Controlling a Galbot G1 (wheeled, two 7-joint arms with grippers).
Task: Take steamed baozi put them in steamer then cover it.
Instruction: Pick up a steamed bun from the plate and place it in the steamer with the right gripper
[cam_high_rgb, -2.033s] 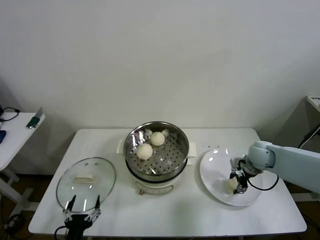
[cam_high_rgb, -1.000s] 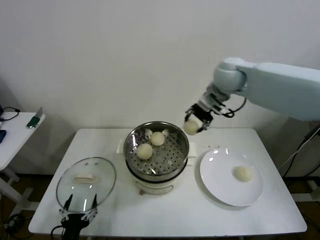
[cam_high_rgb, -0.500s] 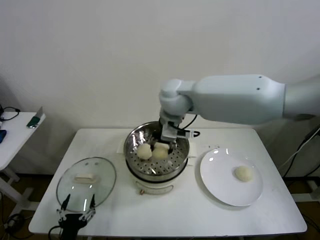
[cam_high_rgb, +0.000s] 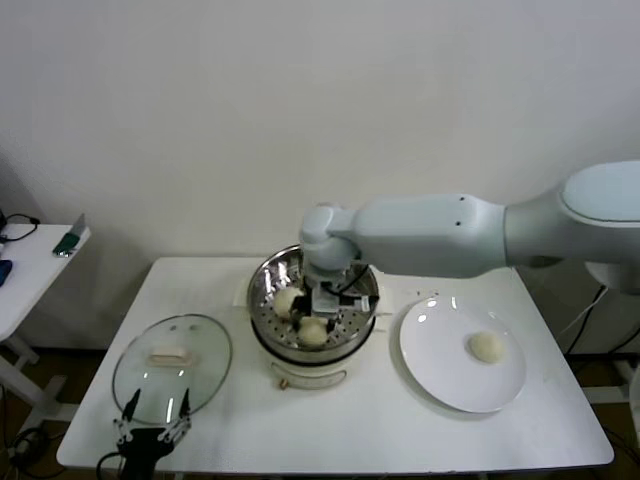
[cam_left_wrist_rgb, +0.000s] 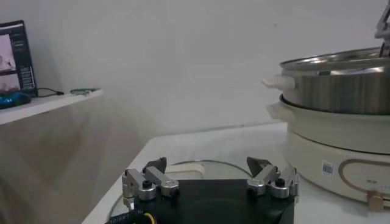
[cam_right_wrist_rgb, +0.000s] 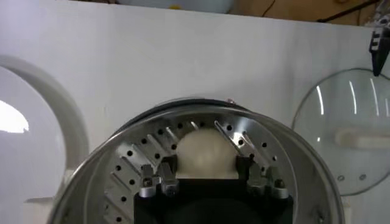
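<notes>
Two baozi visible on the perforated tray of the steamer (cam_high_rgb: 314, 305), a third (cam_high_rgb: 487, 346) alone on the white plate (cam_high_rgb: 440, 370) to the right. Front baozi (cam_high_rgb: 312, 332) clasped between the fingers (cam_right_wrist_rgb: 161, 177) of the right gripper (cam_high_rgb: 322, 312), seen clearly from the right wrist view with the pads pressed on both sides of the bun (cam_right_wrist_rgb: 205, 154); touching the tray or just above it, could not tell. Other baozi (cam_high_rgb: 288, 300) just beside, toward the left rim. Right arm reached across from the right, low inside the pot. Steamer stood in the middle of the white table (cam_high_rgb: 400, 440). Glass lid (cam_high_rgb: 172, 366) lay flat on the table left of the steamer. Left gripper (cam_high_rgb: 148, 430) parked at the front edge near the lid, fingers (cam_left_wrist_rgb: 148, 182) spread wide, holding nothing.
</notes>
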